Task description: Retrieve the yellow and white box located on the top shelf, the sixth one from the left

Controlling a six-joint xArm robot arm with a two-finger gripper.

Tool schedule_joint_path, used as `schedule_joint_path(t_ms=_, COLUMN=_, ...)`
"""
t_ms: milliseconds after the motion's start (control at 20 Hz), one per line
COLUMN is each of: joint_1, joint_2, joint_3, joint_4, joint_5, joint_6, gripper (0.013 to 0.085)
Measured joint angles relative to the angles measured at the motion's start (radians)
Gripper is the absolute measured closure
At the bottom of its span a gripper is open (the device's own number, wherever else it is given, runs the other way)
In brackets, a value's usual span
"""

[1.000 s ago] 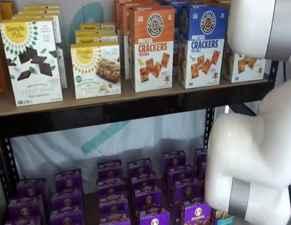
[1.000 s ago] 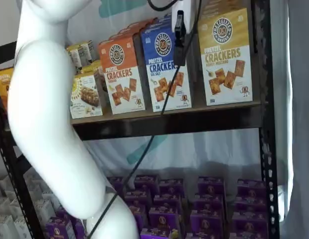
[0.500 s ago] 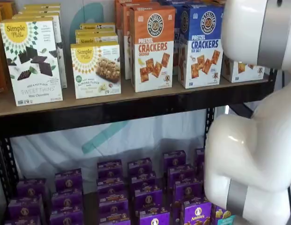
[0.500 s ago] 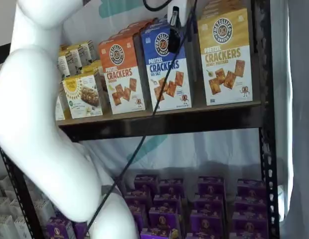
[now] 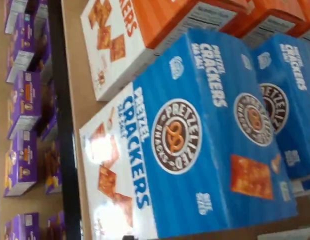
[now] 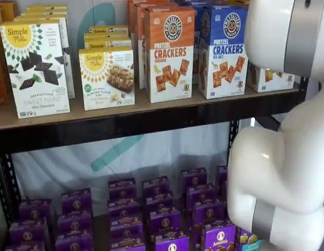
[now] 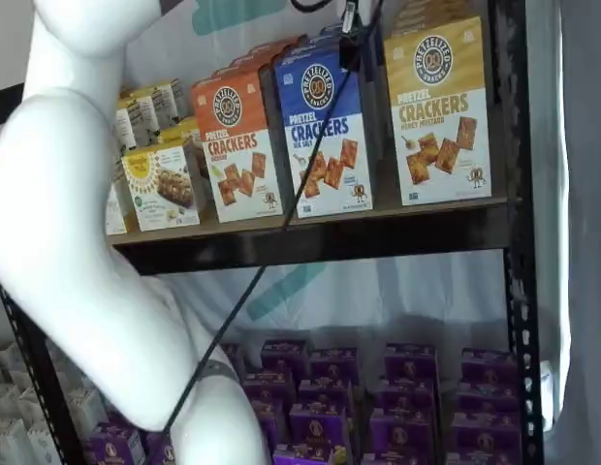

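Yellow and white box (image 7: 437, 108): round logo "PRETZELIZED SNACKS", then "PRETZEL CRACKERS", "HONEY MUSTARD". Blue box (image 6: 223, 51) and orange box (image 6: 170, 54) carry the same logo w/ "PRETZEL CRACKERS"; blue adds "SEA SALT", also legible in wrist view (image 5: 195, 145). White tall box (image 6: 35, 68): "Simple Mills", "SWEET THINS", "Mint Chocolate". Shorter white box (image 6: 106, 77): "Simple Mills", "ALMOND FLOUR". Purple box (image 6: 219, 238), lower shelf: "Annie's".

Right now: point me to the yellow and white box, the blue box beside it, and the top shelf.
yellow and white box (image 7: 438, 111): shelf view, middle of its front face.
blue box (image 7: 325, 131): shelf view, front face.
top shelf (image 6: 141, 120): shelf view, black front rail.
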Motion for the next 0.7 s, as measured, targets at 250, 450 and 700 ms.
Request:
schedule_joint_path(t_ms=250, joint_1=0.027, joint_2=0.081, joint_3=-0.077, joint_4=-0.038, joint_5=-0.029, joint_6=-0.007, gripper=0.013)
schedule_joint_path(t_ms=450, joint_1=0.053, joint_2=0.117, joint_3=-0.106, joint_4=-0.073, joint_5=-0.047, joint_6=-0.006, gripper=0.013)
schedule_joint_path(t_ms=700, joint_1=0.083, joint_2=0.148, joint_3=-0.126, joint_4=-0.11, joint_5=-0.069, joint_6=-0.003, gripper=0.013)
